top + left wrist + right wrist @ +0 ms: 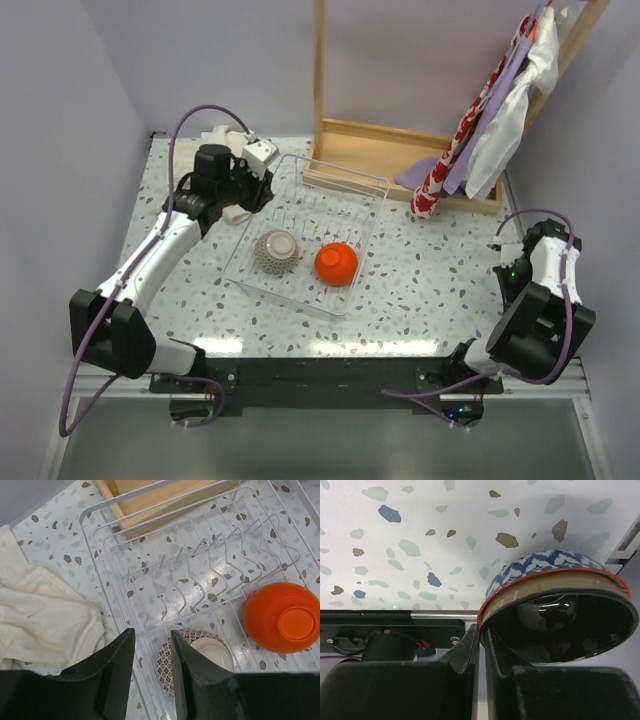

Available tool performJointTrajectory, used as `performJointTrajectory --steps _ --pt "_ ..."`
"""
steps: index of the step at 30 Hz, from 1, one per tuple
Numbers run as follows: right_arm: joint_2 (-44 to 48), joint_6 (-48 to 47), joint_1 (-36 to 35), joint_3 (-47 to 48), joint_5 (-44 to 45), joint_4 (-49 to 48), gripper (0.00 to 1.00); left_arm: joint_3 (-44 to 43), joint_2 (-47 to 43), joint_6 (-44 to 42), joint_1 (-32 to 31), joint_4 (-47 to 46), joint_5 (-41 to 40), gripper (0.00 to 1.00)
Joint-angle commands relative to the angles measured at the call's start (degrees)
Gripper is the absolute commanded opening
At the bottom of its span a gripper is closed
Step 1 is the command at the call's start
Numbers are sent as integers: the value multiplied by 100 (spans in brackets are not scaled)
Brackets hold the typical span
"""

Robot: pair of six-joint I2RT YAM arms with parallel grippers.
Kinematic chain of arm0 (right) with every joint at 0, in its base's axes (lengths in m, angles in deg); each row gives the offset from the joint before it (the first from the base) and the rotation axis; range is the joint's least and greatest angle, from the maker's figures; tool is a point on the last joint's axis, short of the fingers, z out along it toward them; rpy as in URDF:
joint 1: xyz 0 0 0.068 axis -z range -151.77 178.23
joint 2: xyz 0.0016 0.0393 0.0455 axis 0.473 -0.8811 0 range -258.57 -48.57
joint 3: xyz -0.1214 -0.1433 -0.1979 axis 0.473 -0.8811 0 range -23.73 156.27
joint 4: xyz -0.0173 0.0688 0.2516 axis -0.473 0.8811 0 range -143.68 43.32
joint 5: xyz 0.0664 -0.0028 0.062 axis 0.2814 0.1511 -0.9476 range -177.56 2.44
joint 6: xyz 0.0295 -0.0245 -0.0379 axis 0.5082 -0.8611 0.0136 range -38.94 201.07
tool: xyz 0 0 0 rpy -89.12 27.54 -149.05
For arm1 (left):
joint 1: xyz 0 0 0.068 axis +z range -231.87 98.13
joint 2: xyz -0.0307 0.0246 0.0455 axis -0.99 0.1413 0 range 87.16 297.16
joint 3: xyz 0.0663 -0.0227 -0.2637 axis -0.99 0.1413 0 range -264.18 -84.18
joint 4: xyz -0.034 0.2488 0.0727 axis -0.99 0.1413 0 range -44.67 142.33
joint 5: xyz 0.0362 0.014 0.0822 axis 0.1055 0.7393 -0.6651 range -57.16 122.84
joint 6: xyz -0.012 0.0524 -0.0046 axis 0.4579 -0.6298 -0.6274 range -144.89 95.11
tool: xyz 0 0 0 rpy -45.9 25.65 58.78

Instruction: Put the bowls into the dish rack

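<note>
1. bowls, two of them, lie upside down in the large clear wire dish rack (290, 298) in the middle of the table in the top view. one is a grey-brown speckled round bowl (277, 252). just beside it, toward the right edge, is a glossy orange round bowl (337, 263). the left arm (165, 245) reaches to the rack's far-left corner, and the right arm (545, 290) is folded by the table's right edge.
2. left wrist view: the left gripper (152, 637) hovers over the rack's rim, its black fingers a narrow gap apart with nothing between them. the speckled bowl is just below it. a crumpled white cloth (45, 615) lies outside the rack.
3. right wrist view: the right gripper (480, 630) is pinched on the rims of two nested bowls, a blue-and-white zigzag one with a red lip and in it a tan one with a dark rim and dark glossy inside (545, 562), held on edge. whether they are clear of the speckled table top (420, 520) i cannot tell.
4. step in hand, as i judge it: bringing the two nested bowls. the next move calls for swinging them from the right edge to the rack's free far part, then lowering them clear of the orange bowl before letting go.
</note>
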Motion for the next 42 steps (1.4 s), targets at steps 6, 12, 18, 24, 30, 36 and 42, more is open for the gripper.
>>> performJointTrajectory --steps 6,12,18,24,30,36,42 --pt "526 -506 -30 16 -665 329 0 148 -65 103 -4 -338 109 40" --pt "895 -753 -469 -89 -990 585 0 139 -38 103 -4 -355 145 40" --pt "1203 -517 -1961 -423 -789 216 0 104 -12 94 -4 -346 153 40" --pt "975 -384 -2727 -161 -910 22 0 113 -38 59 -4 -338 92 40" --pt "649 -191 -3079 95 -1069 -101 0 130 -12 33 -4 -338 92 40" --pt "904 -331 -3115 148 -789 206 0 148 23 24 5 -355 83 40" --pt "1045 -305 -3115 34 -253 400 0 121 146 41 5 -390 127 40"
